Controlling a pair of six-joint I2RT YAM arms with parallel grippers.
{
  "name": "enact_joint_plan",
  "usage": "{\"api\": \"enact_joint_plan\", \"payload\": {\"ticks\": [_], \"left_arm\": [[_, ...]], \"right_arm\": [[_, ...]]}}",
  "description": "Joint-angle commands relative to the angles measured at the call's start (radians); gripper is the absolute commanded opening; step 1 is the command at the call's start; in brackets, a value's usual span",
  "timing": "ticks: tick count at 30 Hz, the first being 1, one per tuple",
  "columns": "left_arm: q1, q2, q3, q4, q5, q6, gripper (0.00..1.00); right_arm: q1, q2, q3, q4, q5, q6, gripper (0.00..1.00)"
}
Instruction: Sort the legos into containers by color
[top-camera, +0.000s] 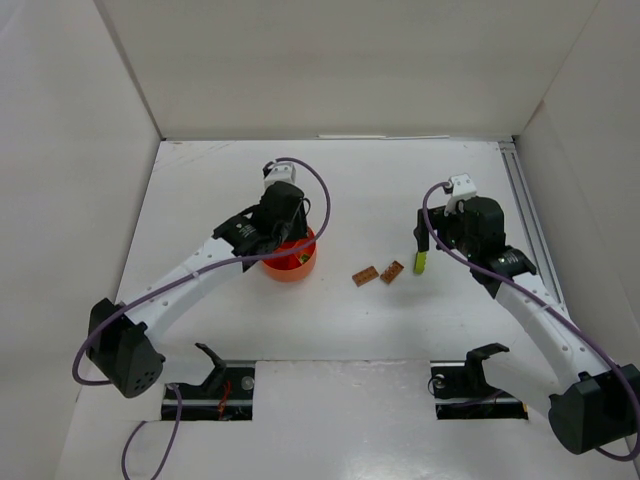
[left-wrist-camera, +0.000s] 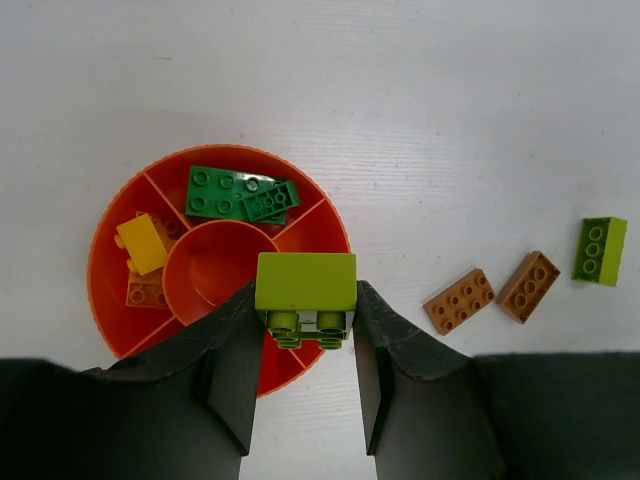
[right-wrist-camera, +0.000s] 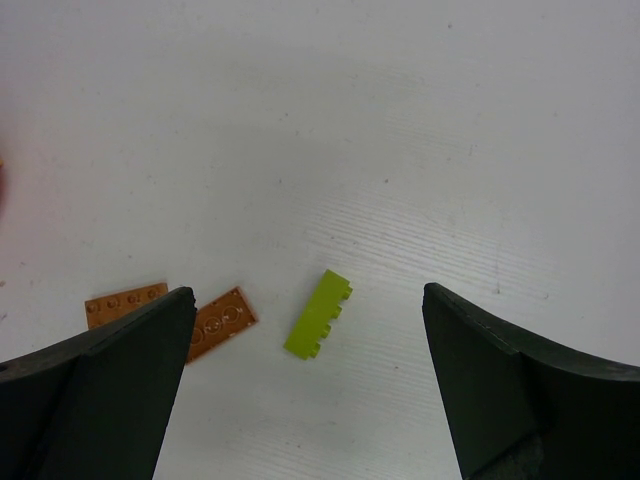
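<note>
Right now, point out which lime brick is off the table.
The lime brick pinched in the left gripper over the red-orange bowl. The other lime brick lies loose on the table, below the open right gripper.

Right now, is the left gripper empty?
No, the left gripper is shut on a lime brick, held over the red-orange bowl.

Lighting is bright and really even, seems to come from overhead, so the white table (left-wrist-camera: 450, 120) looks almost washed out. Shadows around the bowl (left-wrist-camera: 318, 228) are faint and soft-edged. Green bricks (left-wrist-camera: 240, 192) inside it are sharp, with one tiny glint, same for the lime brick (left-wrist-camera: 305, 282) over its near rim; the dark fingers (left-wrist-camera: 225, 380) beside that go mushy.
</note>
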Motion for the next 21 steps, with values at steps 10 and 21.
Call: {"api": "enact_joint_plan", "payload": {"ticks": [10, 21], "left_arm": [[-0.040, 0.088, 0.004, 0.048, 0.045, 0.075, 0.07], [-0.040, 0.123, 0.013, 0.015, 0.022, 0.075, 0.22]], "right_arm": [[-0.006, -0.011, -0.003, 0.049, -0.019, -0.004, 1.00], [-0.006, -0.011, -0.003, 0.049, -0.029, -0.013, 1.00]]}}
